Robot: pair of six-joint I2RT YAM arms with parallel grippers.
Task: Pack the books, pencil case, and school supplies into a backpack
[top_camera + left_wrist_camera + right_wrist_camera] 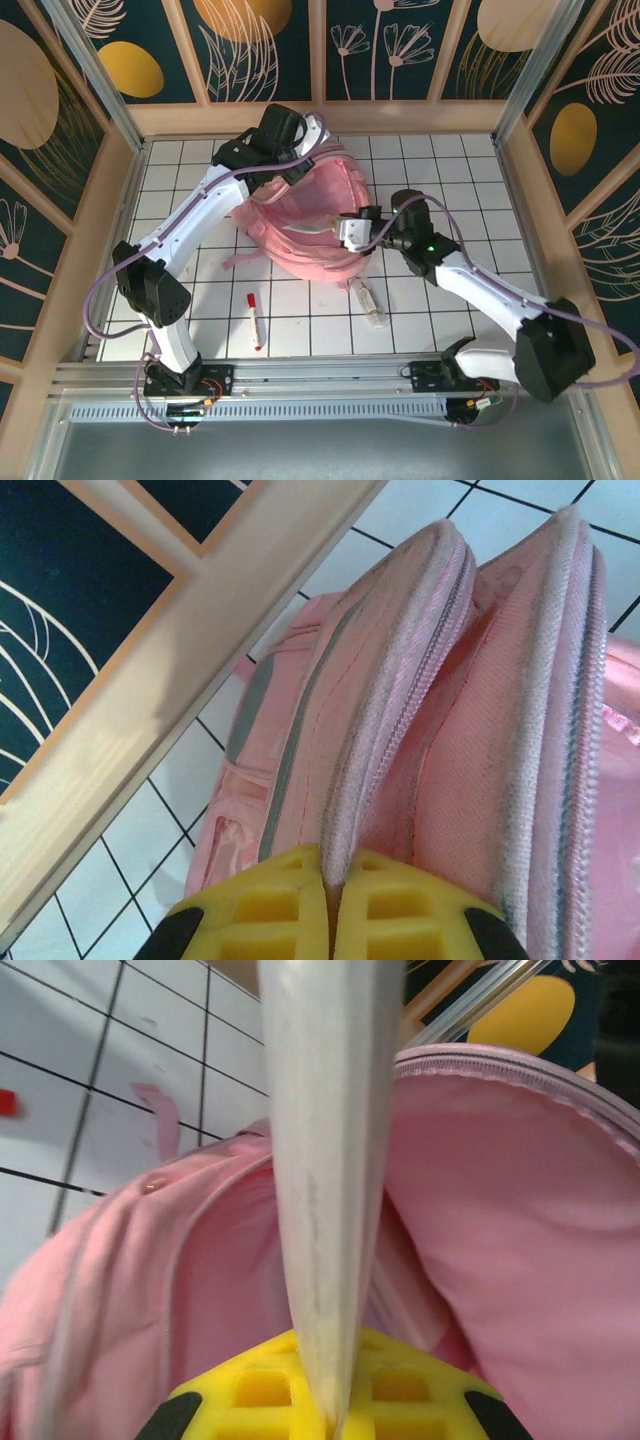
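The pink backpack (300, 225) lies open in the middle of the tiled table. My left gripper (288, 140) is at the backpack's far top, shut on the zipper edge (400, 680) of the opening, which runs up from between the yellow fingers (280, 905). My right gripper (352, 232) hovers over the backpack's right side, shut on a thin white book (325, 1160) that points into the pink opening (500, 1220). A red-and-white marker (255, 318) and a small clear tube (368, 303) lie on the tiles in front of the backpack. The other books and the pencil case are out of view.
A wooden frame (320, 118) with dark patterned panels walls the table at the back and both sides. A pink strap (240, 260) trails off the backpack's left side. Mostly bare tiles (300, 335) stretch between the backpack and the arm bases.
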